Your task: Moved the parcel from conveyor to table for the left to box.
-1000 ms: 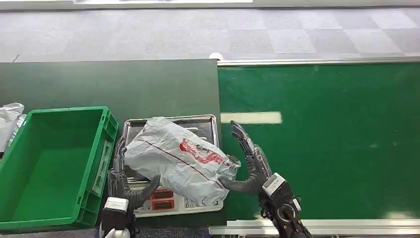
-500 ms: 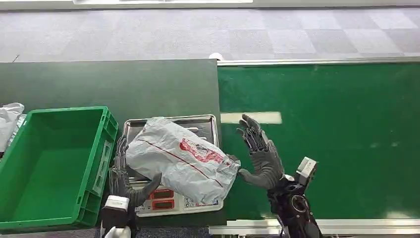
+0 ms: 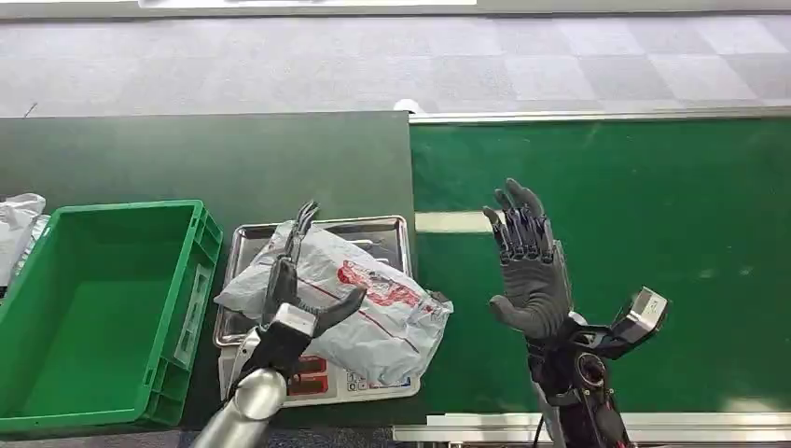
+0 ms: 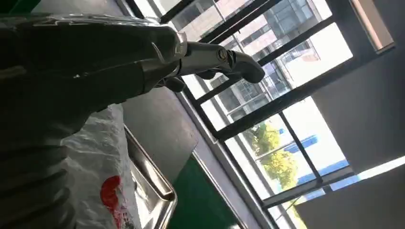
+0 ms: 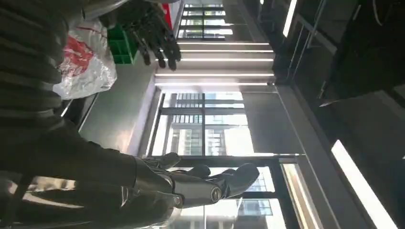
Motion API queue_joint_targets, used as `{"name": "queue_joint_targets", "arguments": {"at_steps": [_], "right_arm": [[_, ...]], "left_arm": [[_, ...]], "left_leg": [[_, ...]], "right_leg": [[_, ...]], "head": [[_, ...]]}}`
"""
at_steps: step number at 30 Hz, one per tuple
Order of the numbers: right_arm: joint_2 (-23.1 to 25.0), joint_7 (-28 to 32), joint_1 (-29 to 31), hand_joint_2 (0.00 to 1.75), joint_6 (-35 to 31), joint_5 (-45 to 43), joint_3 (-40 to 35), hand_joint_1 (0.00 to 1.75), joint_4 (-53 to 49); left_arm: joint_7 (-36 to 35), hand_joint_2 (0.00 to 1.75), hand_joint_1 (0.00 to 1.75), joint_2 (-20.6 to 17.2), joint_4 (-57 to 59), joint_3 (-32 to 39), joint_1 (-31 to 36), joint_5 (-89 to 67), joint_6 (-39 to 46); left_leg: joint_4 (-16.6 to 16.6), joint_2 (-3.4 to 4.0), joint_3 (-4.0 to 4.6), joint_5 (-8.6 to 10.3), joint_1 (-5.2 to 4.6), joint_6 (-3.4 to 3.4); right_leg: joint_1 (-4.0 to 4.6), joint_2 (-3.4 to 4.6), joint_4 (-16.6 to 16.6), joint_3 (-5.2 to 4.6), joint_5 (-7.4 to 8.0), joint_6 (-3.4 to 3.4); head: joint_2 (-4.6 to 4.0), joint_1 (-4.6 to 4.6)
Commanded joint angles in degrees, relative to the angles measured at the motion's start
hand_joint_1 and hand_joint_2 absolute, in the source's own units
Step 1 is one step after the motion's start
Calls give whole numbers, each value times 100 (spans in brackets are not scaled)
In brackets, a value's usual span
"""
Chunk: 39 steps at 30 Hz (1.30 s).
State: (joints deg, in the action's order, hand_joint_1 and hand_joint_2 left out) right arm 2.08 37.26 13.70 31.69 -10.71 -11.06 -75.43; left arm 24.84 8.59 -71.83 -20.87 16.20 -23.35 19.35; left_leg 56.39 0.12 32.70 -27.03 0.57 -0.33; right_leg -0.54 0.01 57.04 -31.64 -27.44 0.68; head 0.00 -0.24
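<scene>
- Parcel (image 3: pixel 345 303) (grey poly bag, red print) lies on the scale (image 3: pixel 317 378), across its steel tray (image 3: pixel 387 233), just right of the green box (image 3: pixel 93 308)
- Right hand (image 3: pixel 527 266) has let go: it is raised over the conveyor (image 3: pixel 634 243), well right of the scale, palm towards the head camera, fingers spread, holding nothing
- 1.0 s ago that hand was at the parcel's right edge, thumb on top of it; at 0.5 s it was already pulling off to the right
- Left hand (image 3: pixel 294 299) has come up from the scale's left side and now sits over the parcel's left end, fingers apart, thumb out towards the red print
- Cannot tell whether it presses the bag or just hovers; no closed grip visible, so counted as wide and empty
- Parcel has barely shifted on the scale across the three frames
- Reading: the conveyor-to-table handover looks done, and the left hand's boxing move is starting
- Green box sits empty and unmoved
</scene>
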Motion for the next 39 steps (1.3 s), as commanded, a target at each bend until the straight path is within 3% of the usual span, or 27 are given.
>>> {"name": "queue_joint_targets", "arguments": {"at_steps": [1, 3, 5, 11, 17, 18, 19, 33, 39], "right_arm": [[370, -225, 180, 175, 69, 36, 305, 0, -199], [391, -211, 203, 175, 82, 60, 315, 0, -129], [427, -201, 219, 175, 127, 77, 351, 0, -47], [433, -193, 224, 175, 140, 82, 362, 0, -30], [501, -192, 253, 175, 139, 97, 530, 0, 270], [519, -179, 203, 175, 124, 106, 590, 0, 231], [535, -177, 153, 175, 113, 127, 640, 0, 163], [671, -314, -15, 175, -15, 172, 888, 0, -214], [695, -338, -233, 175, -19, 172, 1036, 0, -415]], "left_arm": [[-953, 175, 0, 276, 3802, -253, 1977, -1742, 215], [-882, 175, 0, 298, 4022, -184, 2034, -1829, 211], [-1290, 175, 0, 295, 4423, -230, 2163, -2131, -95], [-1267, 175, 0, 304, 4469, -198, 2170, -2154, -77], [-2237, 175, 0, 255, 5042, -386, 2234, -3016, -649], [-2152, 175, 155, 273, 5020, -238, 2187, -2967, -619], [-2141, 175, 175, 278, 5005, -179, 2178, -3023, -593], [-1548, 175, 175, 381, 4544, 405, 2278, -2801, -254], [-947, 175, 175, 460, 3385, 520, 1955, -2360, 175]], "left_leg": [[-6, -18, -2, 13, -2, 2], [-10, -15, -4, 17, -2, 2], [-4, -4, -5, 8, -2, 1], [-3, 0, -6, 7, -1, 1], [-8, 4, -14, 11, -2, 2], [-17, 6, -16, 19, -3, 3], [-17, 5, -33, 15, -5, 3], [-10, -1, -46, 35, 0, 1], [-3, -8, -40, 27, 1, 1]], "right_leg": [[-2, -18, -4, 7, 5, -2], [-2, -15, -8, 9, 8, -3], [-1, -3, -1, 7, 5, -1], [0, 1, -1, 6, 5, -1], [0, 8, -6, 18, 10, -1], [-1, 9, -14, 21, 18, -2], [-3, 5, -13, 40, 12, -1], [1, -6, -7, 50, 30, -6], [2, -12, -1, 45, 19, -3]], "head": [[0, 2], [0, 0], [0, 0], [0, 0], [0, 0], [0, 0], [0, 0], [0, 0], [0, 0]]}}
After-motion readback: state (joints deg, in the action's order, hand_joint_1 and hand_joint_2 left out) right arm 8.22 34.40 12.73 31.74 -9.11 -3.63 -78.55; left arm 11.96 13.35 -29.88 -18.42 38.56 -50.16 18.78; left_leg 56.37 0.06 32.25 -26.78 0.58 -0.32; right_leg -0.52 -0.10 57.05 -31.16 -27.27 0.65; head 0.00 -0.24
